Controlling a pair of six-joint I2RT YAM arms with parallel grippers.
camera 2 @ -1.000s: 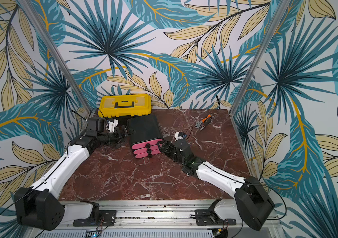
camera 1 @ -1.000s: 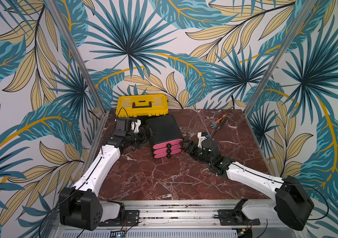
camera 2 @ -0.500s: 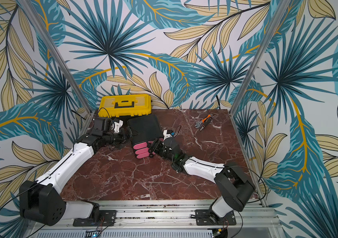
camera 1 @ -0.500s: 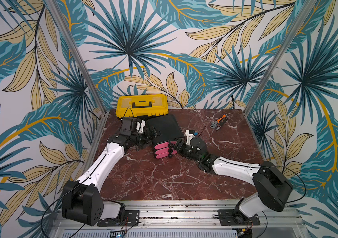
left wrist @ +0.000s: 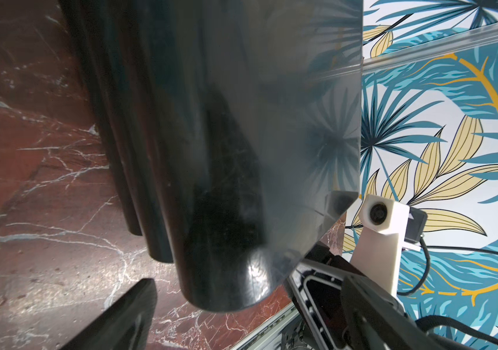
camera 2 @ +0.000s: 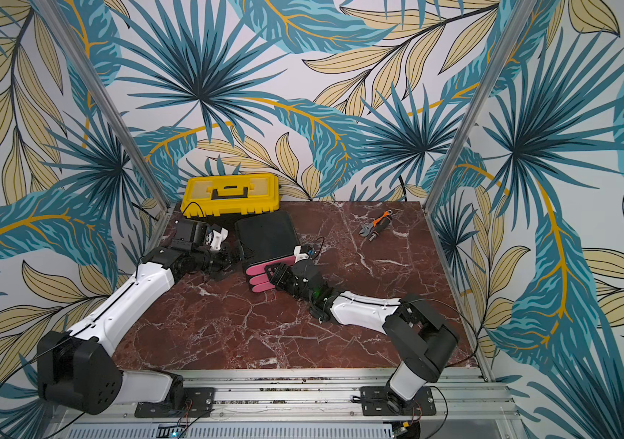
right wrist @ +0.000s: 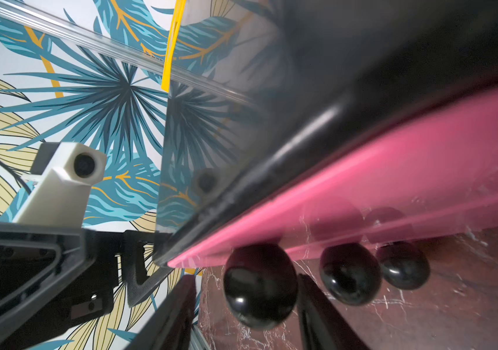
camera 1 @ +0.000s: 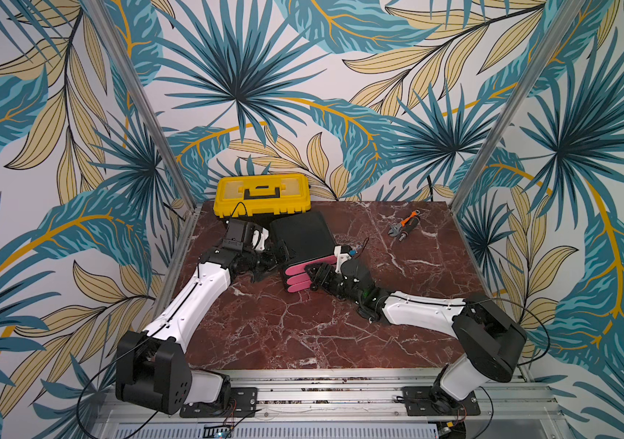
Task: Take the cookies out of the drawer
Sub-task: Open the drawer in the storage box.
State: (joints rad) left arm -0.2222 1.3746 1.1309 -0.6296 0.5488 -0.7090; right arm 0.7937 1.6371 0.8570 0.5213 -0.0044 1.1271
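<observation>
On the marble table [camera 1: 284, 334], closed pink drawers [camera 1: 300, 274], contents hidden.

Palm-leaf wallpaper walls [camera 1: 303, 76]; red marble tabletop [camera 1: 303, 334]; seemingly even light

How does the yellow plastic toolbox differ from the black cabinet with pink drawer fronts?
The yellow plastic toolbox has a black carry handle on its lid; the black cabinet has three pink drawer fronts with round black knobs. No tool is at the toolbox; the cabinet has the left tool at its side and the right tool around a knob. Both sit on the red marble table.
</observation>
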